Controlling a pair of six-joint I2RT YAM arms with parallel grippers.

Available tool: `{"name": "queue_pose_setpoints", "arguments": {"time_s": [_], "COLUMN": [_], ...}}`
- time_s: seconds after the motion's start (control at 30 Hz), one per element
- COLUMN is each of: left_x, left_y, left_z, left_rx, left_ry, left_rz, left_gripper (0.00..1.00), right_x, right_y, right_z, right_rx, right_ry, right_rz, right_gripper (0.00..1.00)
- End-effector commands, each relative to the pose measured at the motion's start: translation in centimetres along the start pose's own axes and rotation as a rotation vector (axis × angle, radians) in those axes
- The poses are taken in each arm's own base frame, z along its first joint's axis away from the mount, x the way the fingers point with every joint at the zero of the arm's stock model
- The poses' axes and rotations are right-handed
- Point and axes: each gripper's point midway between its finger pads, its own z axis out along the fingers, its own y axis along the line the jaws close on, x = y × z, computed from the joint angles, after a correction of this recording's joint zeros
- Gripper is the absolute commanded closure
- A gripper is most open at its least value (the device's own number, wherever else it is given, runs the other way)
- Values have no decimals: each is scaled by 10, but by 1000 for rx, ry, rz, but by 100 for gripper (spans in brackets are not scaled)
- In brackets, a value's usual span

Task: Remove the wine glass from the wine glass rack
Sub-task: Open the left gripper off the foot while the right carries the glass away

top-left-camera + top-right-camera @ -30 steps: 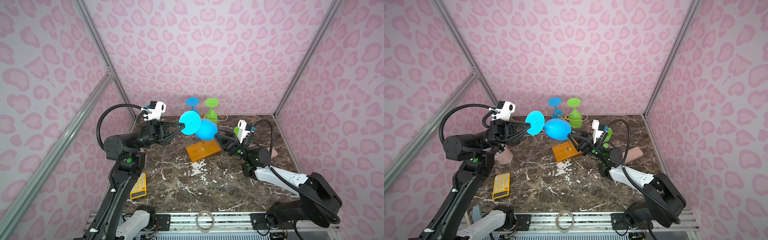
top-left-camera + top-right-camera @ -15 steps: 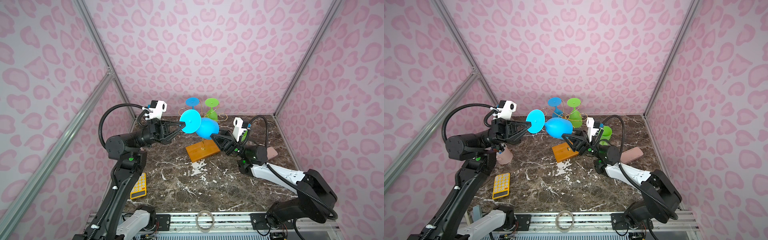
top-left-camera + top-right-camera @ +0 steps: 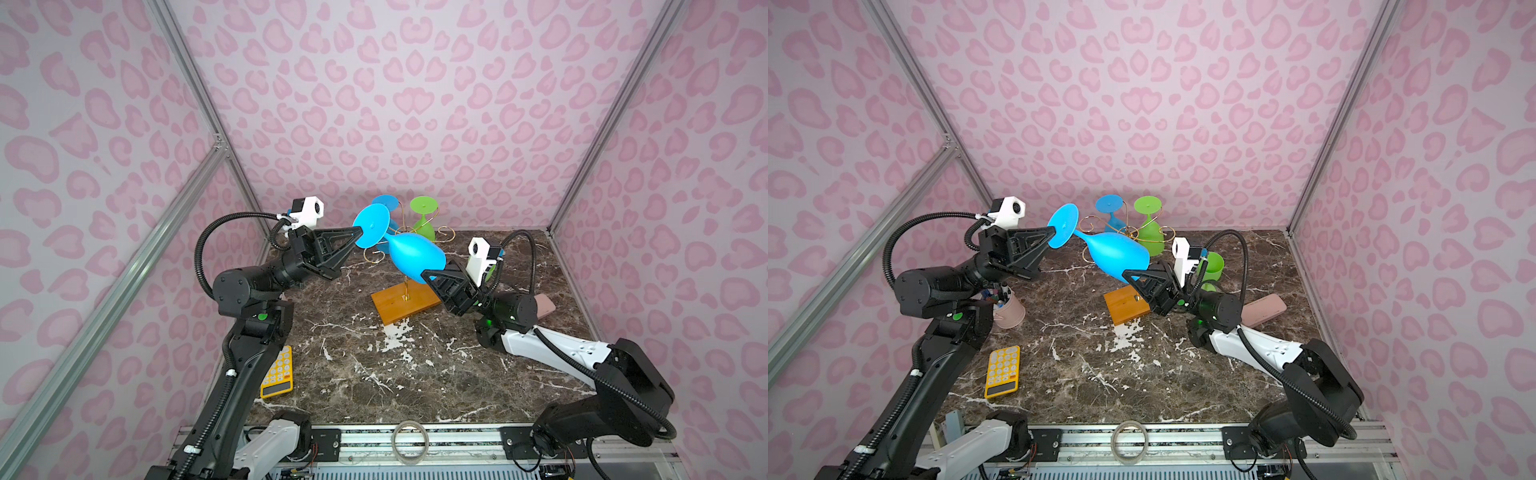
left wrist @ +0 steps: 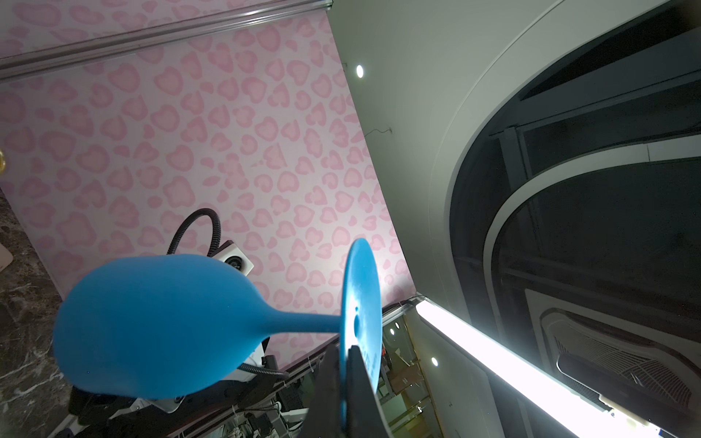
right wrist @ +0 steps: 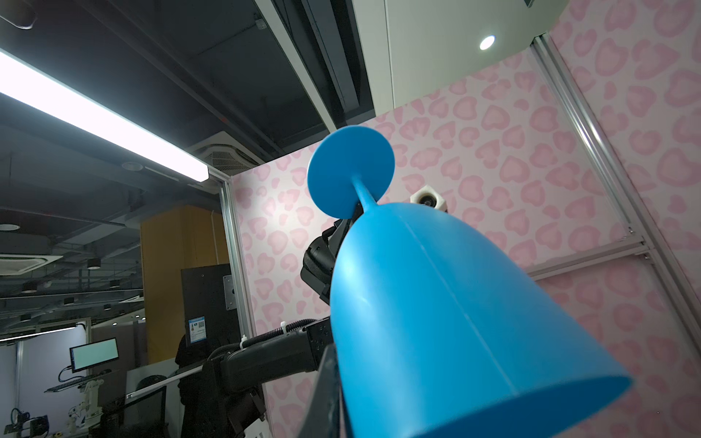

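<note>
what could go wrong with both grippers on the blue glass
1. The left gripper pinches only the foot edge of the blue wine glass, the right gripper only its bowl rim; if one arm pulls, it may twist loose and drop.
2. It hangs near the wine glass rack, which holds a green glass; a swing could strike them.

I see my left gripper [image 3: 1054,237] pinching the foot disc of the blue wine glass [image 3: 1115,257], which hangs tilted above the wine glass rack [image 3: 1125,307]; my right gripper [image 3: 1128,274] clamps its bowl rim.
</note>
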Motion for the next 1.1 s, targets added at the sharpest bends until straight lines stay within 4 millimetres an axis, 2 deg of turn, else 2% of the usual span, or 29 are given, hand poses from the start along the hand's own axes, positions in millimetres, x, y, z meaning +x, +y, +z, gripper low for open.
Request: {"name": "queue_pose_setpoints", "arguments": {"time_s": [0.0,0.1,0.27,0.37,0.4,0.57,0.7,0.77,0.83,1.07], "left_x": [28,29,31,31,30,24,19,14,10,-8], "left_y": [11,12,15,23,25,31,26,28,20,22], "left_z": [-2,-3,-5,-9,-10,-12,-12,-13,-13,-22], "left_rx": [-83,-123,-189,-222,-227,-258,-285,-311,-322,-402], "left_ry": [146,147,141,130,130,105,84,59,34,-78], "left_rz": [100,131,185,131,190,237,352,392,459,649], "left_gripper": [93,84,55,55,43,29,9,5,1,1], "right_x": [-10,-28,-60,-74,-76,-98,-127,-142,-154,-171], "right_y": [-7,1,14,19,19,8,2,1,-6,-47], "right_z": [-1,-6,-14,-14,-14,-24,-50,-63,-78,-129], "right_rx": [45,52,105,175,210,520,775,865,979,1302], "right_ry": [-49,-86,-126,-111,-95,26,80,94,128,343], "right_rz": [4,-31,-127,-199,-222,-372,-438,-451,-446,-381], "right_gripper": [100,100,100,100,100,100,100,100,100,100]}}
